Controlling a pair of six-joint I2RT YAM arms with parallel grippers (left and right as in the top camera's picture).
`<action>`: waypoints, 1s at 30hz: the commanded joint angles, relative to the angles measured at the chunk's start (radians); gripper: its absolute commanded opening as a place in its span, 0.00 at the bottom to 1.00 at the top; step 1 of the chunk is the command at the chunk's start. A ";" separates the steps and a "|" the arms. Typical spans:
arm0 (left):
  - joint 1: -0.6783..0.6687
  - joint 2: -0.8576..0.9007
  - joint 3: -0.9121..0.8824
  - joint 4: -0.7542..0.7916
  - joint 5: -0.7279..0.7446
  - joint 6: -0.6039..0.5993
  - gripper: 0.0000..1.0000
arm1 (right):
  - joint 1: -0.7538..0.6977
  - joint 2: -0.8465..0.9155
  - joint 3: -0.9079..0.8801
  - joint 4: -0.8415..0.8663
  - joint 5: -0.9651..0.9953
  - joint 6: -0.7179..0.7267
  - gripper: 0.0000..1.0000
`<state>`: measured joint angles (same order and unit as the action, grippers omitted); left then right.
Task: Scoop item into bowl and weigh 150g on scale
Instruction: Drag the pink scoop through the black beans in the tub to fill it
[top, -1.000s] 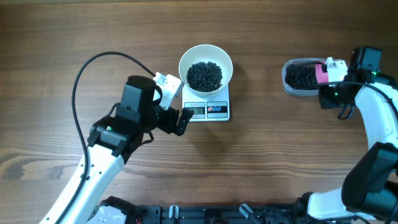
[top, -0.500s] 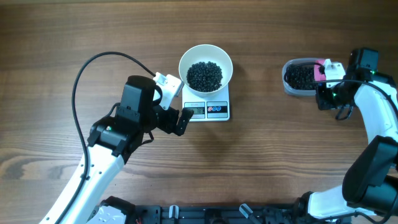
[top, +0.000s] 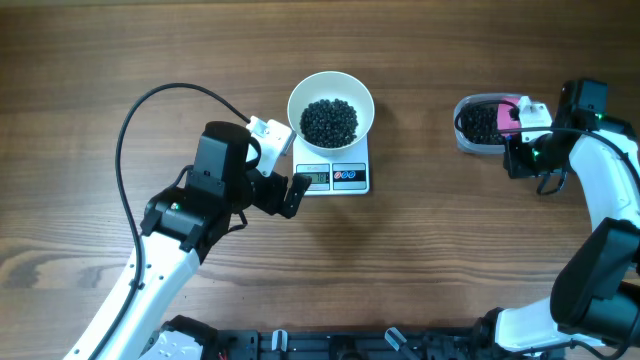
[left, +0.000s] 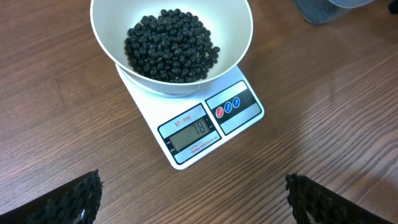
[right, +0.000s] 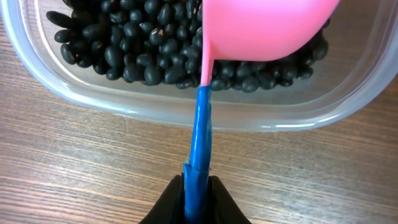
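Resting in the white bowl (top: 297, 98), a heap of black beans (top: 329, 121) sits atop the small white scale (top: 347, 178) mid-table. Just left of the scale, the left gripper (top: 285, 166) hangs with jaws spread wide, holding nothing. Far right, the right gripper (right: 198, 186) is clamped on the blue handle (right: 201, 124) of a pink scoop (right: 261, 31), poised over a clear tub (top: 466, 140) of more beans.

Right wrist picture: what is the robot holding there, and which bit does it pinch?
The right gripper holds a pink scoop, pinched at the end of its blue handle. The scoop's cup is over the tub of beans.
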<state>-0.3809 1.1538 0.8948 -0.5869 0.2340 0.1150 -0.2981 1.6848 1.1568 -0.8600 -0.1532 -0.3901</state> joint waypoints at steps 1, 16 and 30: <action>-0.003 0.008 -0.005 -0.001 0.008 0.011 1.00 | 0.007 -0.024 0.015 -0.024 -0.021 0.047 0.04; -0.003 0.008 -0.005 0.000 0.009 0.011 1.00 | 0.007 -0.158 0.015 -0.025 -0.033 0.113 0.05; -0.003 0.008 -0.005 -0.001 0.009 0.011 1.00 | 0.007 -0.157 0.015 -0.027 -0.033 0.113 0.10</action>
<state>-0.3809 1.1538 0.8948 -0.5869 0.2340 0.1150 -0.2974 1.5452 1.1568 -0.8864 -0.1577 -0.2882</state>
